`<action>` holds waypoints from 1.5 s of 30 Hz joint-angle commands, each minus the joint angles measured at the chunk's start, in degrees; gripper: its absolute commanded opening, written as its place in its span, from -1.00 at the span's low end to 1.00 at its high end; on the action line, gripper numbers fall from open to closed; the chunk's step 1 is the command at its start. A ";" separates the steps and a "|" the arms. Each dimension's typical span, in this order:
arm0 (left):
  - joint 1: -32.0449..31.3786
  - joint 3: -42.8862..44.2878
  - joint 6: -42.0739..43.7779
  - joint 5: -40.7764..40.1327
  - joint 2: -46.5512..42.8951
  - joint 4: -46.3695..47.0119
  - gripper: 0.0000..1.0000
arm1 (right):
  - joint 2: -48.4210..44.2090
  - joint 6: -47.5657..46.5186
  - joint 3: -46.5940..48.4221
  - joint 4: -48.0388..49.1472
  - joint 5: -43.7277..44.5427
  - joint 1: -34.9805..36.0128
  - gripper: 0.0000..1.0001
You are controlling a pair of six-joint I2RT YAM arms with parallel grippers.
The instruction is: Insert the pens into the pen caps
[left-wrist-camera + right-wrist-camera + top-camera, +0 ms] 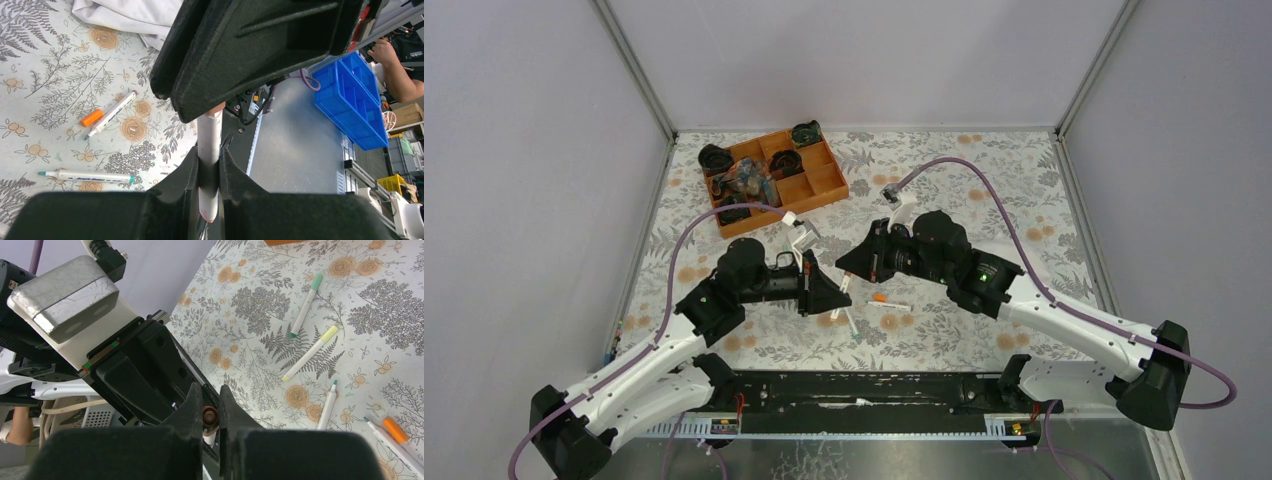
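My left gripper [209, 170] is shut on a white pen [210, 145], which stands up between its fingers. At the pen's far end sits a brown pen cap [210, 416], and my right gripper [210, 407] is shut on it; a bit of white pen [210, 439] shows just under the cap. In the top view the left gripper [836, 293] and right gripper [849, 266] meet tip to tip above the table's middle. Loose pens lie on the flowered cloth: a teal-tipped pen [85, 176], a green-ended pen [306, 305] and a yellowish-ended pen [310, 352]. An orange cap [92, 118] lies beside another pen [111, 114].
An orange divided tray [776, 180] with several dark items stands at the back left. A crumpled white cloth [125, 15] lies near the loose pens. A black rail [864, 390] runs along the near edge. A blue bin [355, 100] stands off the table.
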 commanded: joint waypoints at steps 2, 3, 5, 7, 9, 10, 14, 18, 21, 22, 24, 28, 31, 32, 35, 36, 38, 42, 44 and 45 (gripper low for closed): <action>-0.10 0.49 -2.76 0.65 -0.20 7.97 -1.00 | -1.56 0.17 -1.17 3.31 -6.21 0.31 -1.00; -0.08 0.28 -3.46 0.93 -0.35 9.08 -1.00 | -1.69 0.03 -1.59 3.59 -7.48 0.37 -1.00; -0.08 0.08 -4.53 1.60 -0.32 10.99 -1.00 | -1.67 -0.15 -2.06 4.02 -10.42 0.34 -1.00; -0.08 0.14 -5.28 2.37 -0.21 12.41 -1.00 | -1.27 -0.37 -2.14 3.94 -13.76 0.38 -1.00; -0.07 0.07 -6.14 3.18 -0.09 13.90 -1.00 | -0.89 -0.41 -2.09 3.92 -16.74 0.35 -1.00; -0.06 0.07 -6.52 3.46 -0.10 14.50 -1.00 | -0.77 -0.26 -2.19 3.96 -17.73 0.38 -1.00; -0.07 0.53 -6.78 3.56 0.06 14.95 -1.00 | -0.35 0.02 -2.40 4.20 -21.39 0.33 -1.00; 0.08 0.43 -7.35 3.96 -0.14 16.13 -1.00 | 0.09 -0.03 -2.77 4.25 -26.34 0.37 -1.00; 0.34 0.28 -8.26 4.64 -0.26 17.35 -1.00 | 0.23 0.15 -3.47 4.29 -29.62 0.33 -1.00; 0.55 0.20 -8.57 4.80 -0.44 17.83 -1.00 | 0.23 0.28 -3.71 4.25 -30.55 0.36 -1.00; 0.93 -0.07 -9.18 5.14 -0.63 18.56 -1.00 | 0.01 0.52 -4.24 4.25 -31.94 0.35 -1.00; 2.24 -0.92 -11.07 6.55 -1.18 20.74 -1.00 | -0.54 1.31 -5.01 5.28 -34.79 0.38 -1.00; 3.26 -1.65 -12.68 7.65 -1.47 22.58 -1.00 | -0.56 1.89 -5.41 6.28 -37.04 0.42 -1.00; 3.51 -1.73 -13.16 8.05 -1.49 23.13 -1.00 | -0.56 1.96 -5.38 6.31 -37.65 0.39 -1.00; 4.11 -1.87 -14.17 8.73 -1.60 24.14 -1.00 | -0.65 1.48 -5.22 5.14 -38.35 0.40 -1.00; 4.23 -1.87 -14.26 8.74 -1.64 24.08 -1.00 | -0.61 1.10 -5.02 4.10 -38.37 0.38 -1.00; 4.55 -1.75 -14.12 8.51 -1.87 23.51 -1.00 | -0.52 0.68 -4.82 2.79 -38.31 0.39 -1.00; 4.79 -0.66 -12.07 5.81 -1.70 19.82 -1.00 | -0.18 0.84 -4.92 0.77 -37.35 0.56 -1.00; 4.80 0.09 -10.73 4.23 -1.63 17.69 -1.00 | 0.10 0.89 -4.99 -1.01 -36.50 0.79 -1.00; 4.80 0.48 -9.97 3.44 -1.53 16.67 -1.00 | 0.28 0.93 -5.08 -2.00 -36.01 0.97 -1.00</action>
